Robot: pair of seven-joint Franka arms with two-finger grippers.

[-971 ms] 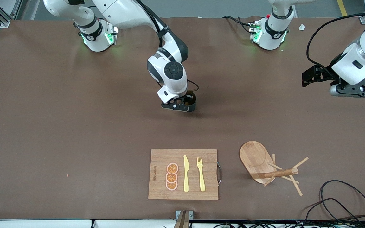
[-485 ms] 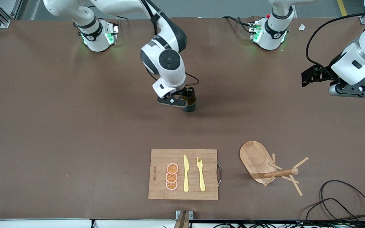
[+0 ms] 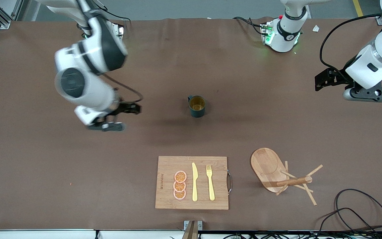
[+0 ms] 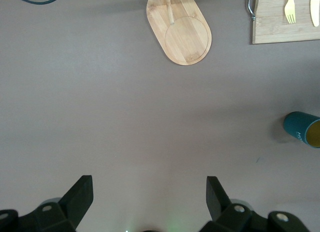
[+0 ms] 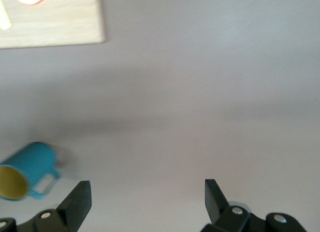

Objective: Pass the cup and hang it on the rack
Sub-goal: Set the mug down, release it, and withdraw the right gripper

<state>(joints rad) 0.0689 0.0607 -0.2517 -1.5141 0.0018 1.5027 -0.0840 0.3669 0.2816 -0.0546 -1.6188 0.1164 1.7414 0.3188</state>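
Cup (image 3: 197, 106), your small round teal mug with a glossy yellow inside, stands upright and alone on the matte brown desk (image 3: 45, 172). Your right hand (image 3: 106, 126) hovers over bare desk toward the right arm's end, fingers spread, empty. Nearer the camera, the smooth wooden rack (image 3: 279, 174) stands upright. Your left hand (image 3: 371, 96) waits over the left arm's end, fingers apart.

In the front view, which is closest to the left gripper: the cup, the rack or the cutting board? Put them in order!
From the left gripper, which is open over the table's left-arm end:
1. Rack, nearer the camera, toward that same end.
2. Cup, mid-table, upright.
3. Cutting board, near the camera edge, beside the rack.
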